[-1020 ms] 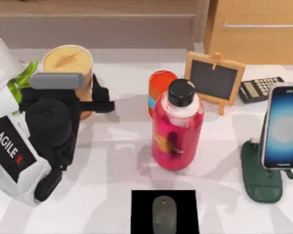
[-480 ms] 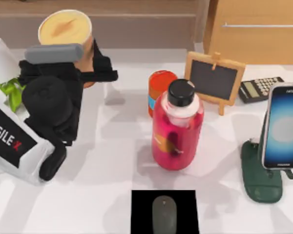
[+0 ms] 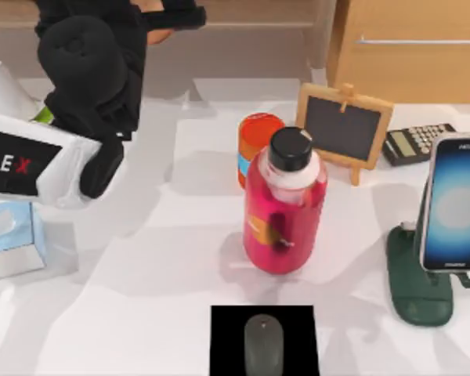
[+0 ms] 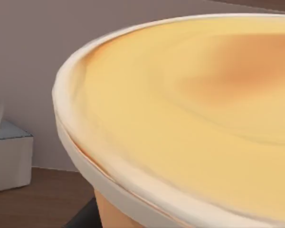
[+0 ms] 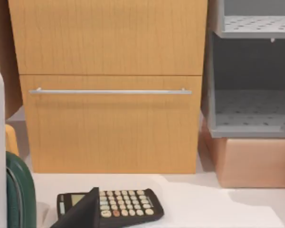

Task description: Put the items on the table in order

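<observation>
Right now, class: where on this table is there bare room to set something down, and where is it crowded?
Bare table: the stretch between the tissue box and the red bottle, down to the mouse pad. Also a smaller patch between bottle and phone stand. Crowded: orange can, chalkboard, calculator.

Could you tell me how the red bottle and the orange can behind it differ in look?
The red bottle is larger and translucent pinkish red with a black cap; the orange can is smaller, opaque, with a flat orange top and a blue band. The bottle stands in front, partly hiding the can. Both stand upright on the table.
</observation>
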`<state>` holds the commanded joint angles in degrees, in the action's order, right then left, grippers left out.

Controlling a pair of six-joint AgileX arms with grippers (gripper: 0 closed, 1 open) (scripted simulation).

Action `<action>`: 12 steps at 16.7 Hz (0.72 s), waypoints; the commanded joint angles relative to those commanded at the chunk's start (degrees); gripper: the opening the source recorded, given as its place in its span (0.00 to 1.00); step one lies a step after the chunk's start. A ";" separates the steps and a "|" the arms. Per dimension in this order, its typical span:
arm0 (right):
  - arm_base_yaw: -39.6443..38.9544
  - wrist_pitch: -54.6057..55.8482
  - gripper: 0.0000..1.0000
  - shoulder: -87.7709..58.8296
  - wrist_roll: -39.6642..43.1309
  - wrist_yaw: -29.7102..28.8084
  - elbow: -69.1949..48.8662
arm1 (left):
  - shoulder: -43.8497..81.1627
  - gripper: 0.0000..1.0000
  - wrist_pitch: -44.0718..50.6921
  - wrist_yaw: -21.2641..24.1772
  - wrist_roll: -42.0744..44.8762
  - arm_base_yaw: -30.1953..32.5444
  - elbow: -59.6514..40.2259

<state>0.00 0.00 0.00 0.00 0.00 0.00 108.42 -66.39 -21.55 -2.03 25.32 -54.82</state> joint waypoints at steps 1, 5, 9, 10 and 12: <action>0.00 0.00 1.00 0.00 0.00 0.00 0.00 | 0.19 0.00 2.73 0.29 0.03 -0.32 -2.36; 0.00 0.00 1.00 0.00 0.00 0.00 0.00 | 1.95 0.00 14.62 1.53 0.18 -2.07 -11.68; 0.00 0.00 1.00 0.00 0.00 0.00 0.00 | 4.03 0.00 26.21 2.76 0.27 -4.00 -20.24; 0.00 0.00 1.00 0.00 0.00 0.00 0.00 | 4.51 0.00 28.85 3.07 0.29 -4.42 -22.12; 0.00 0.00 1.00 0.00 0.00 0.00 0.00 | 5.40 0.00 33.69 3.65 0.33 -5.13 -25.40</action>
<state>0.00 0.00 0.00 0.00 0.00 0.00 113.81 -32.70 -17.90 -1.70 20.19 -80.23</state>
